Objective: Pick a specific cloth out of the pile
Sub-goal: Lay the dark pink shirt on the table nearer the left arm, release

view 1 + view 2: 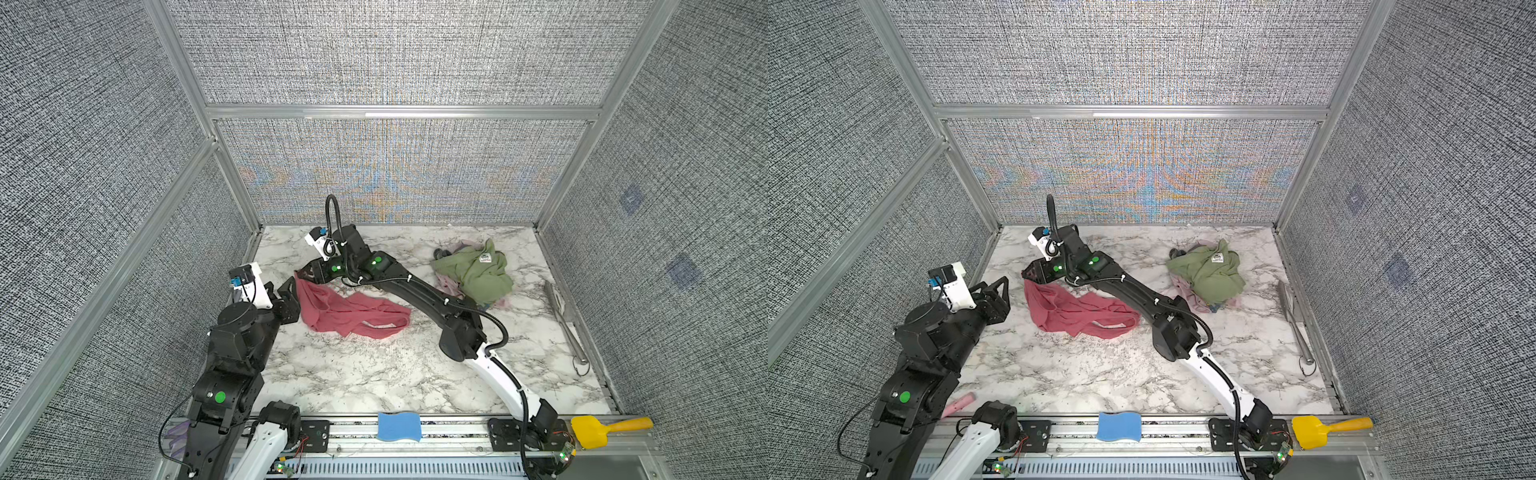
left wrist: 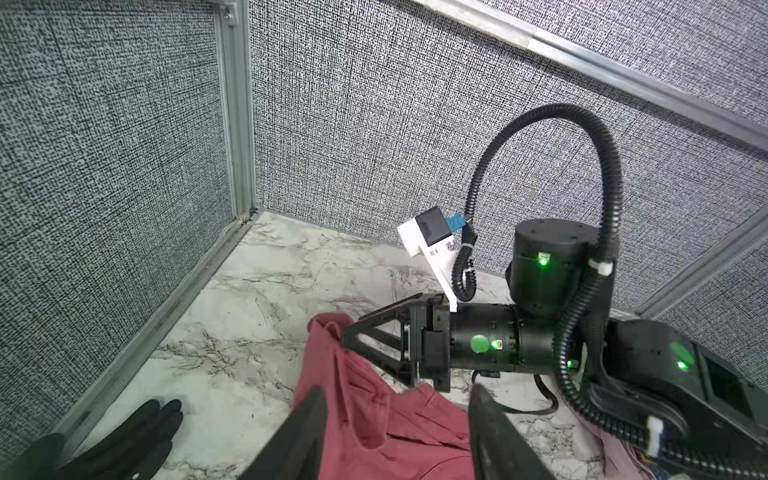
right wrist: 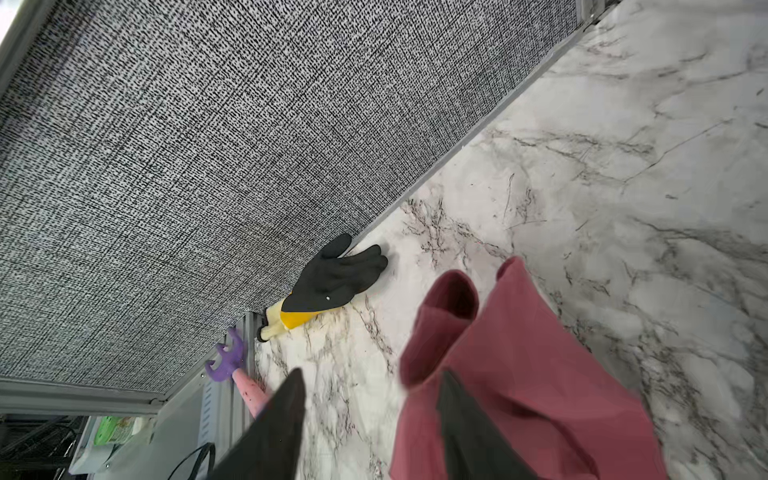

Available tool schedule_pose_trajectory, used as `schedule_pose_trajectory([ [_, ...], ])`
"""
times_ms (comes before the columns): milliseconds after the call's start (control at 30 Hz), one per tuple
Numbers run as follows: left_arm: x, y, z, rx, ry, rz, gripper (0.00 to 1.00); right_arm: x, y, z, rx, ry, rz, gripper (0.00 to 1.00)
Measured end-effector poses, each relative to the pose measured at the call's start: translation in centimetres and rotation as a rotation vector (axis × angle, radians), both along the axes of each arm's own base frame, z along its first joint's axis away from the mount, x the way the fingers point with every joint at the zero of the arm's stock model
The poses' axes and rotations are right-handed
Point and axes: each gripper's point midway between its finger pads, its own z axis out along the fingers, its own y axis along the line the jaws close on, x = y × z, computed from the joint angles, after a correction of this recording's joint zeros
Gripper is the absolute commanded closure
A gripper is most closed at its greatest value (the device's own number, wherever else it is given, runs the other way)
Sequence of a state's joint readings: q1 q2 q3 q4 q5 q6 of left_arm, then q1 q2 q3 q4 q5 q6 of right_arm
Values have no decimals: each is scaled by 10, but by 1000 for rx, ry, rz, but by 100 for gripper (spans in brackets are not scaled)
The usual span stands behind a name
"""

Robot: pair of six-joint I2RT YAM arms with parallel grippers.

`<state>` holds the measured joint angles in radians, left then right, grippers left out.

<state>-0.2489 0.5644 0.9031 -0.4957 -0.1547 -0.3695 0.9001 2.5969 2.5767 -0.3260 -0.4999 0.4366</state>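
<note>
The dusty rose-red soft cloth [image 1: 353, 316] lies crumpled on the white marble-patterned tabletop [image 1: 374, 374], well apart from the pile of olive-green, pale pink and dark grey clothes [image 1: 478, 274]. The right gripper [image 1: 302, 274] sits at the cloth's far end, jaws parted and clamping nothing. The left gripper [image 1: 996, 284] stands just beside the cloth, half open and empty. We judge the separation nearly done. We would lift the right gripper straight up, lest a finger snag the fold.

Pile [image 1: 496, 291]: pale pink cloth [image 1: 445, 286] mostly buried beneath the green garment [image 1: 473, 270]; dark grey piece [image 1: 440, 252] shows only at that garment's far-left edge. Garment's label [image 1: 485, 258] print illegible (too small). Right arm [image 1: 436, 300] covers the garment's near-left fringe.
</note>
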Motion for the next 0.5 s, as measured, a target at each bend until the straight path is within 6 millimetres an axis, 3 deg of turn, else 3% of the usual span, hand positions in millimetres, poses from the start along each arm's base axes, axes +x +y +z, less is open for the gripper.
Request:
schedule_pose_trajectory([
  [100, 3, -3, -7, 2, 20, -9, 43, 1, -10, 4, -23, -15, -25, 39],
  [267, 14, -15, -20, -5, 50, -60, 43, 4, -42, 30, -17, -72, -79, 39],
  [400, 30, -32, -44, -16, 102, -135, 43, 10, -86, 32, -38, -86, -165, 39],
  [500, 43, -51, -78, -21, 179, -201, 44, 3, -130, 21, -73, -92, -242, 39],
])
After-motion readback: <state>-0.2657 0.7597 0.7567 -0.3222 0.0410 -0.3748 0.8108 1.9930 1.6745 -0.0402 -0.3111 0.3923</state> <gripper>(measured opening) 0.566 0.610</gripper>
